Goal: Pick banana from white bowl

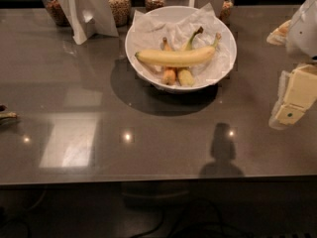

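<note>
The white bowl (148,61) stands at the back middle of the grey table, lined with crumpled white paper. The long pale-yellow banana (174,57) lies across it, its thin stem pointing up right. Under it lie a short orange fruit (169,75) and a short yellow-green fruit (186,77). My gripper (293,100) is at the right edge of the view, well to the right of the bowl and above the table, apart from the banana.
Several glass jars (119,4) of grains and white card stands (86,11) line the back edge. A dark object (6,115) pokes in at the left edge. The table's front edge (158,180) runs across the lower view.
</note>
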Robot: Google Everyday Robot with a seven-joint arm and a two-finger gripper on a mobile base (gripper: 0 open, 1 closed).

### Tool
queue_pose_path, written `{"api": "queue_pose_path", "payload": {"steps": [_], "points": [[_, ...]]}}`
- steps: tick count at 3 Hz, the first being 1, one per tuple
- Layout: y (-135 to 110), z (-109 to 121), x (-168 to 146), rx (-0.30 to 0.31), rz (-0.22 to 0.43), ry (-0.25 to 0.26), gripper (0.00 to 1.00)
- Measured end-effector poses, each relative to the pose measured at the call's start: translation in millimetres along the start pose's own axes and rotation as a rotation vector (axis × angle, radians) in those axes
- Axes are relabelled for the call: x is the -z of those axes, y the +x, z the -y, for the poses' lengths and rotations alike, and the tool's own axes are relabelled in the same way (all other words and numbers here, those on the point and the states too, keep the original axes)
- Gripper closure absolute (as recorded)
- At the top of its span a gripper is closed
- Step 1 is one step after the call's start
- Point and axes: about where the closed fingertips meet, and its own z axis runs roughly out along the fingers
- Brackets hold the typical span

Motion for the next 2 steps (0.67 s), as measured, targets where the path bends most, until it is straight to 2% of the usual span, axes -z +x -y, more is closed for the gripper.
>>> {"api": "queue_pose_path", "payload": {"steps": [1, 2], "points": [[0, 0, 0, 0.0, 0.0, 0.0, 0.0], [-14, 13, -1, 0.027, 0.061, 0.057, 0.0]]}}
